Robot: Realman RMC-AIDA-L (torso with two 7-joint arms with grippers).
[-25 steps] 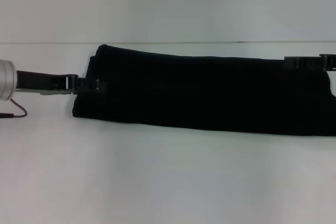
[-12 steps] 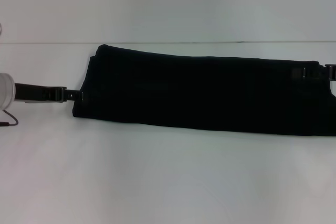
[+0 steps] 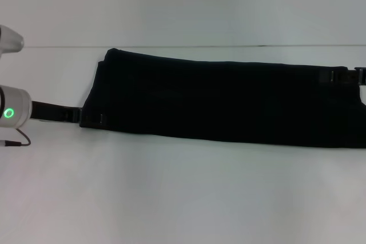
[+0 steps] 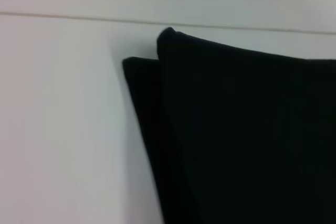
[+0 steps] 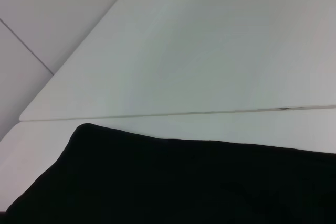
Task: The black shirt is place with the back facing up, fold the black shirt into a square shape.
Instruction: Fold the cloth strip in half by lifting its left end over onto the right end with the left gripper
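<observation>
The black shirt (image 3: 217, 101) lies on the white table (image 3: 183, 198) as a long folded band, running from the left of centre out past the right edge of the head view. No lettering shows on it. My left gripper (image 3: 94, 119) reaches in low from the left and sits at the band's near left corner. My right gripper (image 3: 343, 76) is over the band's far right end, partly cut off by the picture edge. The left wrist view shows the layered corner of the black shirt (image 4: 252, 140). The right wrist view shows another stretch of the black shirt (image 5: 157, 182) along its far edge.
A seam line (image 3: 57, 46) crosses the table behind the shirt. My left arm's silver wrist with a green light (image 3: 11, 112) and a thin cable (image 3: 17, 140) sit at the left edge. Bare white table lies in front of the shirt.
My left gripper has slid along the shirt's left edge from its middle to the near corner. My right gripper has come in slightly from the far edge. The shirt has not visibly shifted.
</observation>
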